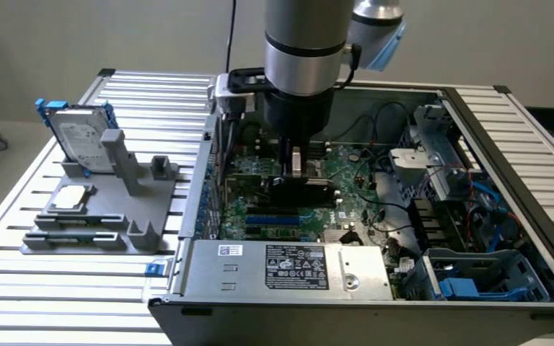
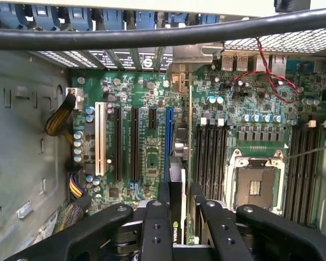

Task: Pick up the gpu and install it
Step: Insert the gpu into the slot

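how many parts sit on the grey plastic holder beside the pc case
4: a silver hard drive in a blue frame standing at the far end, a small silver-grey square module lying flat nearer the camera, and two long thin green memory sticks in the slots nearest the camera.

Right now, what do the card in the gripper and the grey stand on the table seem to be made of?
The card: its black cover looks like matt plastic, dull and even, though painted metal is possible. The stand: probably plastic, one uniform matt grey with blocky moulded shapes.
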Controlling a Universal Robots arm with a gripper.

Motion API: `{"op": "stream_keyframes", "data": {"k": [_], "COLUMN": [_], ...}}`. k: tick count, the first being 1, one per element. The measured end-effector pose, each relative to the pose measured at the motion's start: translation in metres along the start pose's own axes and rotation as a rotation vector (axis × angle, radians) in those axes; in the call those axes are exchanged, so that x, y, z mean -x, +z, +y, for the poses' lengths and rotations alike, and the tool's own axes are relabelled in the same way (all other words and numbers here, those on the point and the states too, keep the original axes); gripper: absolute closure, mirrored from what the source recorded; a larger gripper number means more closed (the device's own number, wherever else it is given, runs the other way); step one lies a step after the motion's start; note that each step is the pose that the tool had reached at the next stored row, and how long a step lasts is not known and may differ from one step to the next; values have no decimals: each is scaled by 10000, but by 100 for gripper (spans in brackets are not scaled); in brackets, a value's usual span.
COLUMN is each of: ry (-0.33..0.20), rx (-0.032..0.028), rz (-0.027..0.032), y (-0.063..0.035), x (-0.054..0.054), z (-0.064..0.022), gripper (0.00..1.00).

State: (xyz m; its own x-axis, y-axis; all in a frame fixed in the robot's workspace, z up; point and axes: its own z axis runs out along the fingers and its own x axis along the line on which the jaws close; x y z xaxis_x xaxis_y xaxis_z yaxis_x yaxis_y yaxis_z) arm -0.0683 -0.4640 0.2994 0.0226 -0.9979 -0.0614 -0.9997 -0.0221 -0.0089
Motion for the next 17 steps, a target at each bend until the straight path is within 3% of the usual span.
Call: {"op": "stream_keyframes", "data": {"k": [5, 8, 17], "ry": [-2, 3, 121], "rx": [0, -3, -6], "rz": [1, -44, -79], "y": [22, 38, 115], "x": [-12, -30, -49], "z": [16, 21, 69], "gripper": [74, 74, 74]}}
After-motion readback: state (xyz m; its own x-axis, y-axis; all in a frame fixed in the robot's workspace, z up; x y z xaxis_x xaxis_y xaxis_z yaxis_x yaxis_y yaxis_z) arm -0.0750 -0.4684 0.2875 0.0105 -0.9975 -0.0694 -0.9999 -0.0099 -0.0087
